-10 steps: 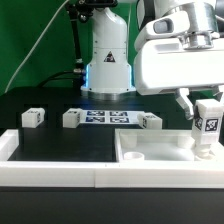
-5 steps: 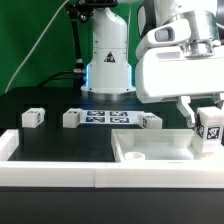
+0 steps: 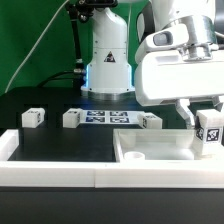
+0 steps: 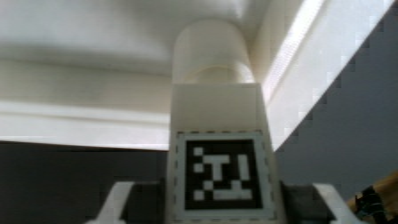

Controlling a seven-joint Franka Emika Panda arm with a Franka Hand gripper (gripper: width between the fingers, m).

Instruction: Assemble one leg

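Note:
My gripper [image 3: 211,125] is shut on a white leg [image 3: 210,131] with a black-and-white tag, holding it upright over the near right corner of the large flat white slab [image 3: 150,150]. In the wrist view the held leg [image 4: 222,120] fills the middle, tag facing the camera, with a finger [image 4: 125,205] pressed on each side; the gripper [image 4: 222,205] is closed around it and the leg's rounded end points at the slab [image 4: 89,100]. Three more legs lie on the black table: one on the exterior view's left [image 3: 32,117], one in the middle [image 3: 72,118], one further right [image 3: 150,121].
The marker board [image 3: 108,117] lies between the middle and right legs. The robot base [image 3: 108,65] stands behind it. A white rail [image 3: 50,178] runs along the table's near edge and a white wall edge [image 3: 8,145] along the exterior view's left.
The gripper with the leg has moved a little down over the slab's corner. The other legs have not moved.

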